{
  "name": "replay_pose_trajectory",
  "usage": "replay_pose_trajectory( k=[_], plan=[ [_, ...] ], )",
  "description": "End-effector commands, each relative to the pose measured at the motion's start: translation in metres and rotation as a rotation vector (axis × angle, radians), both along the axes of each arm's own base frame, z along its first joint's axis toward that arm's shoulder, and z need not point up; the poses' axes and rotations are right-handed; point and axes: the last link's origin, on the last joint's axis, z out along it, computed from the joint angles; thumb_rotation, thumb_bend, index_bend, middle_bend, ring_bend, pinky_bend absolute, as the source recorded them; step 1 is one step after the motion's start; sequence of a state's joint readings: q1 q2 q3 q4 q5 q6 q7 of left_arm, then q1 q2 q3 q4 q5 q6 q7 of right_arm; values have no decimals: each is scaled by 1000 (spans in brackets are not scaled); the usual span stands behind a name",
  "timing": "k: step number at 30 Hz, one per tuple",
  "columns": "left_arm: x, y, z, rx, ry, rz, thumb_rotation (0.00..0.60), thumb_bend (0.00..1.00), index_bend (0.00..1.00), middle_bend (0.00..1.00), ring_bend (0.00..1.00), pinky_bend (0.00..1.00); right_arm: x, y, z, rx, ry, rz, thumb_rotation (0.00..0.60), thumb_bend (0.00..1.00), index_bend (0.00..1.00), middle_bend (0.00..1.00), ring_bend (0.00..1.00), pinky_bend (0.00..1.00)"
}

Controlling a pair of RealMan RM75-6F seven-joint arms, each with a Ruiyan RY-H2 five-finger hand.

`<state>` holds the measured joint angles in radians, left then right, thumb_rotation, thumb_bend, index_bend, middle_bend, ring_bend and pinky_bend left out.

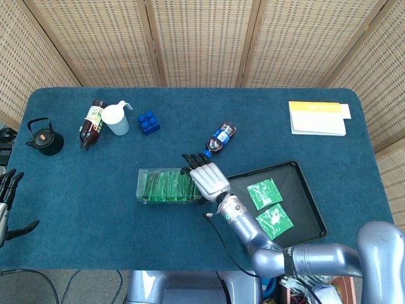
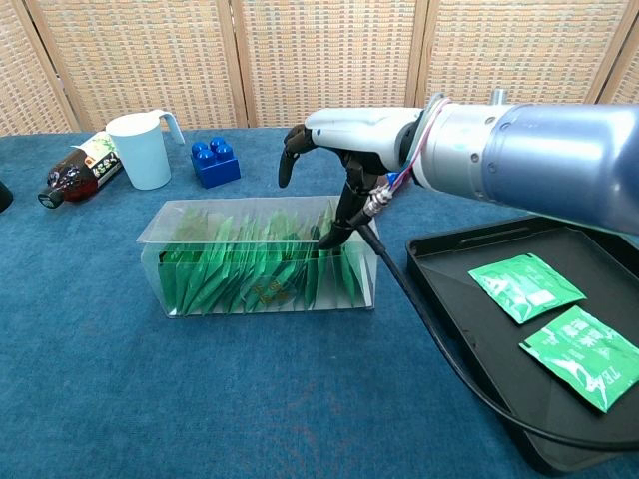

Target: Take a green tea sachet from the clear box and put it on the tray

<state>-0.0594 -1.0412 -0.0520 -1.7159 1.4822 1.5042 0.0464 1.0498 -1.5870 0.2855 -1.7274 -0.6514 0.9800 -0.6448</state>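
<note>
The clear box lies mid-table, packed with several upright green tea sachets. My right hand hovers over the box's right end, fingers spread and curved downward, thumb tip pointing down near the box's front edge. It holds nothing that I can see. The black tray sits right of the box with two green sachets lying flat in it. My left hand shows only at the left edge of the head view, fingers apart, off the table.
At the back left stand a black teapot, a lying brown bottle, a white cup and a blue brick. A small bottle lies behind the box. A yellow-white booklet is at the back right.
</note>
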Motion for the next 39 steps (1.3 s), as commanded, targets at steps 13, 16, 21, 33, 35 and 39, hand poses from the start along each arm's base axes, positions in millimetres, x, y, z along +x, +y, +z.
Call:
replay_pose_trajectory(
  k=[13,16,21,33,35,39],
  plan=[
    [-3,1,4,-2,-21,6,600,103,0,0,0,0,0,-2,-17,2,14,-13,600,390,319,0,0,0],
    [-3,1,5,-1,-30,7,600,103,0,0,0,0,-1,-4,-19,-8,13,-17,600,440,337,0,0,0],
    [-3,2,5,-5,-35,9,600,103,0,0,0,0,-3,-6,-22,-21,13,-22,600,567,385,0,0,0],
    [-6,4,9,-5,-54,18,600,103,0,0,0,0,16,-23,-4,-82,-61,-30,600,631,393,0,0,0],
    [-6,5,10,-4,-58,20,600,103,0,0,0,0,21,-28,-1,-86,-86,-44,600,631,393,0,0,0],
    [-6,6,11,-5,-65,21,600,103,0,0,0,0,27,-37,3,-101,-105,-62,600,631,393,0,0,0]
  ],
)
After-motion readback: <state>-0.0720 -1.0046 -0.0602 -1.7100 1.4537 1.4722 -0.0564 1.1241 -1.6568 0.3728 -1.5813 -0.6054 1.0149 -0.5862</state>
